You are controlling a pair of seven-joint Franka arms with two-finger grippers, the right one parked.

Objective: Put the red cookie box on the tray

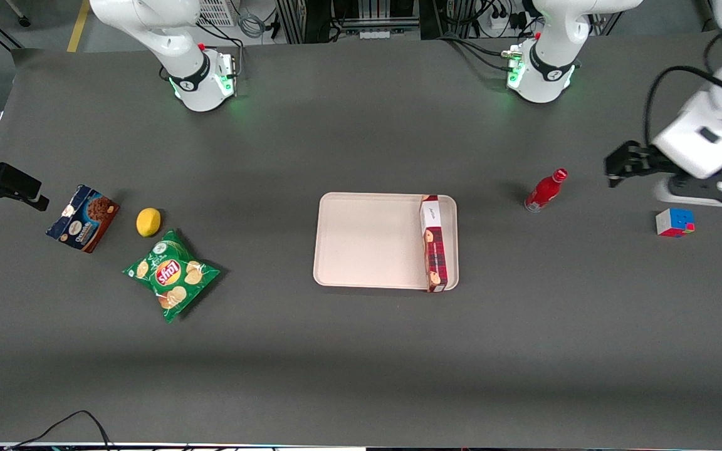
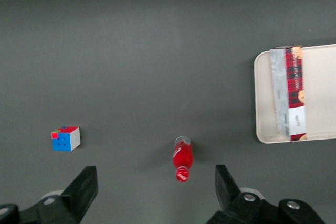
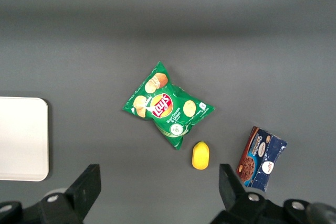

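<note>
A green chip bag (image 1: 172,274) is lying nearest the front camera, toward the parked arm's end of the table, well apart from the gripper (image 1: 615,168), with a lemon (image 1: 148,222) and a blue-and-brown cookie box (image 1: 83,217) beside it. The red cookie box (image 1: 434,243) is resting on its long edge in the tray (image 1: 367,241), along the rim nearer the gripper. A red bottle (image 1: 545,190) is standing between tray and gripper. The gripper is hovering with fingers spread wide, holding nothing, a puzzle cube (image 1: 674,222) near it.
</note>
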